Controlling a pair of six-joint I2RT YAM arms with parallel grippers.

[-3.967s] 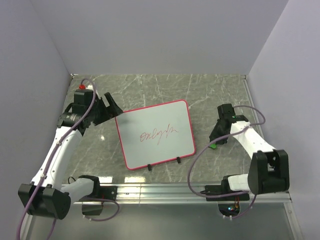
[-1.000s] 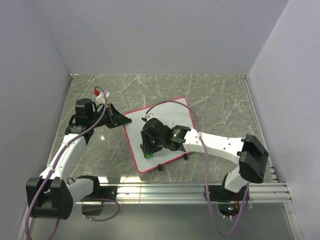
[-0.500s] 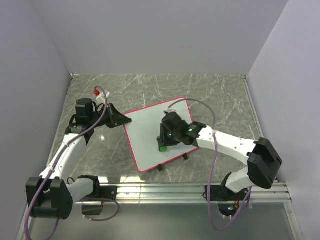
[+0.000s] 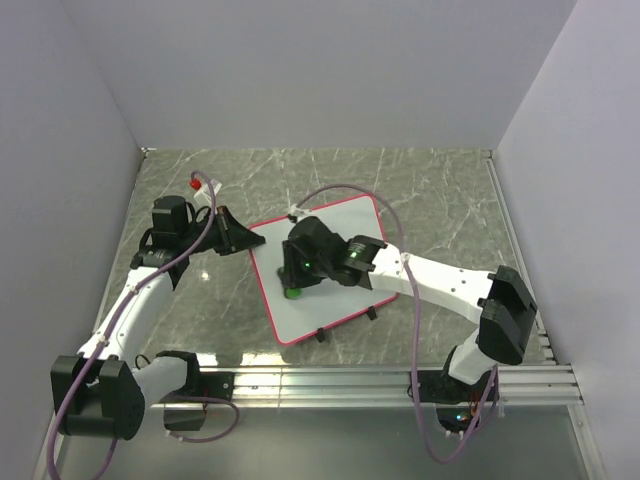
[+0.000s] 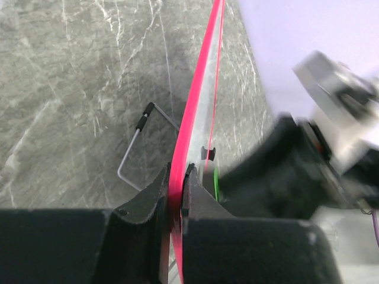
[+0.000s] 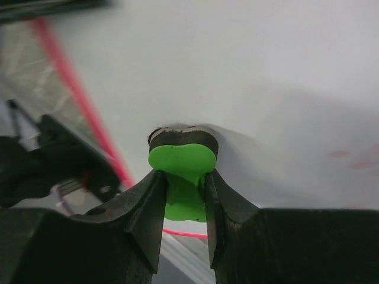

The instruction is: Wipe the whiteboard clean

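Observation:
The whiteboard (image 4: 332,306), white with a pink-red frame, lies tilted at the table's middle. My left gripper (image 4: 246,239) is shut on the frame at the board's left corner; in the left wrist view the jaws (image 5: 177,178) pinch the pink edge (image 5: 200,97). My right gripper (image 4: 293,287) is shut on a green eraser (image 4: 292,293) and presses it onto the board's left part. The right wrist view shows the eraser (image 6: 180,158) between the fingers, its dark pad flat on the white surface (image 6: 249,65). Faint red smudges (image 6: 341,154) remain at the right.
Two black clip feet (image 4: 320,335) stick out from the board's near edge. A bent wire stand (image 5: 137,144) is behind the tilted board. A small red-tipped object (image 4: 193,184) sits near the left arm. Grey walls enclose three sides.
The right gripper has swept the eraser leftwards across the board over the last half second, after a stroke to the right. The red writing seen four seconds ago is gone.

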